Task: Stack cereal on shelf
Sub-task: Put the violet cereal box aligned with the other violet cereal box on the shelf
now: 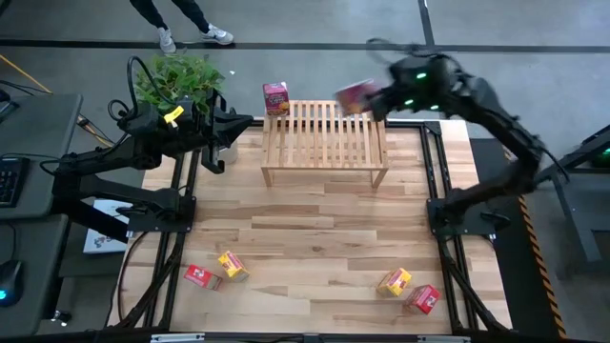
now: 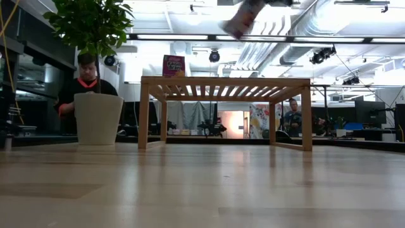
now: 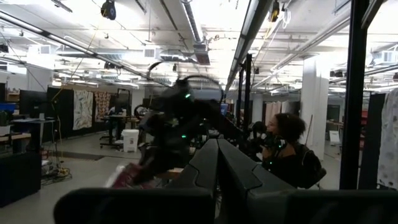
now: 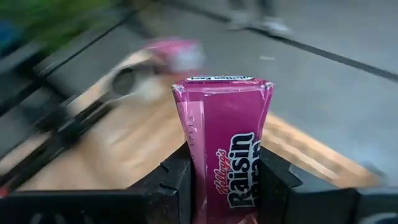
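The light-wood slatted shelf [image 1: 325, 141] stands at the table's far middle. One pink cereal box [image 1: 275, 98] stands upright on the shelf's far left corner, also in the low view [image 2: 173, 65]. My right gripper [image 1: 374, 98] is shut on a second pink box [image 1: 355, 93], high above the shelf's far right part; the box shows blurred in the low view [image 2: 242, 18]. My left gripper [image 1: 246, 123] is shut and empty, left of the shelf. Two yellow and two red boxes lie near the table's near edge. My right gripper pinches the pink box between its two fingers [image 4: 176, 180], one on each broad face [image 4: 191, 163], at the box's lower part. The box stands out past the fingertips, lifted clear above the shelf and tilted in the low view.
A potted plant [image 1: 176, 79] stands at the far left, behind my left arm. A red box [image 1: 200, 276] and a yellow box [image 1: 232, 264] lie near left; a yellow box [image 1: 395, 281] and a red box [image 1: 423, 298] lie near right. People are in the room beyond.
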Motion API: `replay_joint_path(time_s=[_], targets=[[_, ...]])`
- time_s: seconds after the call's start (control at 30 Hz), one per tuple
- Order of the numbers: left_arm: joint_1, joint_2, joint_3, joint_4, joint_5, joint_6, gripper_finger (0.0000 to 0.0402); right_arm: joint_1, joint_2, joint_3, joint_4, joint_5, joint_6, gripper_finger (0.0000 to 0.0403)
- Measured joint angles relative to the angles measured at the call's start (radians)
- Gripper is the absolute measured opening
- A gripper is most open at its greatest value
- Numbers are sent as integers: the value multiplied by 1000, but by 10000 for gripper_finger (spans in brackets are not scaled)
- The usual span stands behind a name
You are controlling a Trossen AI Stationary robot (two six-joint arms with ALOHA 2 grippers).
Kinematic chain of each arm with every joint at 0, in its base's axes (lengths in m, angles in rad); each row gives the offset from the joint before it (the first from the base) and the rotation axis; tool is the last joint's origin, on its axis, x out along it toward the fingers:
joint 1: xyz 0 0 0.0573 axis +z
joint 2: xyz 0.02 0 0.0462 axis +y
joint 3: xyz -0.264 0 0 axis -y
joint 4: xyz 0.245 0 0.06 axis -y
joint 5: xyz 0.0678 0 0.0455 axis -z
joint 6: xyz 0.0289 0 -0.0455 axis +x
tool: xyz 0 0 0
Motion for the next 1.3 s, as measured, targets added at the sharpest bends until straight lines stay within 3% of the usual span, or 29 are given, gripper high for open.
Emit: replay_joint_path(time_s=[0.17, 0.37, 0.6, 0.83, 1.3], targets=[[0, 0, 0, 0, 0, 35, 0, 202, 246, 249, 0, -21, -136, 112], [0, 0, 0, 4, 0, 28, 0, 247, 479, 497, -28, -8, -286, 112], [-2, 0, 0, 44, 12, -24, 0, 193, 528, 391, 15, -3, -390, 112], [-2, 0, 0, 206, 129, -35, 0, 146, 576, 380, 98, 0, -462, 112], [-1, 0, 0, 220, 126, -34, 0, 92, 624, 380, 103, 21, -567, 139]])
